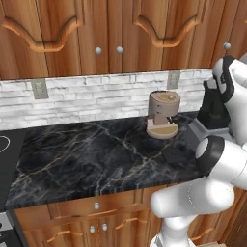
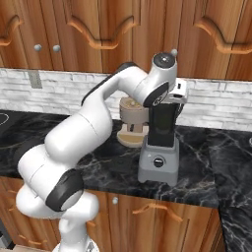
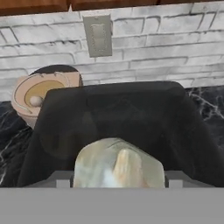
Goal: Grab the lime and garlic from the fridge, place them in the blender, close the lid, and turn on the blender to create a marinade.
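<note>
currently we have the gripper [image 2: 173, 98] poised directly over the open top of the blender [image 2: 158, 142], its fingers closed around a pale, lumpy garlic [image 3: 117, 168] that the hand view puts just above the dark jar mouth. we judge the garlic is about to be dropped in. whether the lime is already inside we cannot tell; the jar is too dark. the lid [image 1: 174, 153] lies flat on the counter [image 1: 87, 154] beside the blender, near the coffee machine [image 1: 163, 115]. left, by our reckoning: release, lid on, knob turned.
</note>
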{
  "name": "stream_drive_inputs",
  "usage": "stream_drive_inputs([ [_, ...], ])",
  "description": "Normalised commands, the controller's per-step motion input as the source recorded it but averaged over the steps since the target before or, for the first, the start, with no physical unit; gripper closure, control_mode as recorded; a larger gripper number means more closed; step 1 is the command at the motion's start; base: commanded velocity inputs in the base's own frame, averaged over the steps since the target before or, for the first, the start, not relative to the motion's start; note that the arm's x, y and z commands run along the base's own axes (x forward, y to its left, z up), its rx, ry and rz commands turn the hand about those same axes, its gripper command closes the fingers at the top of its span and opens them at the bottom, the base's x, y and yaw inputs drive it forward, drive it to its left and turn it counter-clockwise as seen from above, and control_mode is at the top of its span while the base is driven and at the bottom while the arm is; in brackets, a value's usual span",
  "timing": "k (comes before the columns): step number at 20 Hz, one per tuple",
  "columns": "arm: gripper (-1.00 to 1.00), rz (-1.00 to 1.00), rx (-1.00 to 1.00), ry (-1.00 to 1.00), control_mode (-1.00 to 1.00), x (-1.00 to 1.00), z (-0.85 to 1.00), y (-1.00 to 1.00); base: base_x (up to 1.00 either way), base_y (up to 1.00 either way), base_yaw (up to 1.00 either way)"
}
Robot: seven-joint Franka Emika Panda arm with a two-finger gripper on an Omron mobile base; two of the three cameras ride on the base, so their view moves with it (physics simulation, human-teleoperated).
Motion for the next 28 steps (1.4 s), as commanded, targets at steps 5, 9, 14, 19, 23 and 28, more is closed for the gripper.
stream_drive_inputs([
  [5, -1.00, 0.00, 0.00, -0.03, -1.00, 0.00, 0.03, 0.09, 0.00, 0.00, 0.00],
  [9, -1.00, 0.00, -0.01, -0.08, -1.00, -0.04, 0.26, 0.07, 0.00, 0.00, 0.00],
  [14, -1.00, 0.00, -0.04, -0.06, -1.00, -0.09, 0.43, 0.18, 0.00, 0.00, 0.00],
  [19, -1.00, 0.00, -0.02, 0.00, -1.00, -0.91, -0.01, 0.69, 0.00, 0.00, 0.00],
  [23, -1.00, 0.00, -0.07, 0.03, -1.00, -0.99, -0.17, 0.97, 0.00, 0.00, 0.00],
  [28, -1.00, 0.00, -0.07, 0.15, -1.00, -0.71, -0.42, 0.95, 0.00, 0.00, 0.00],
])
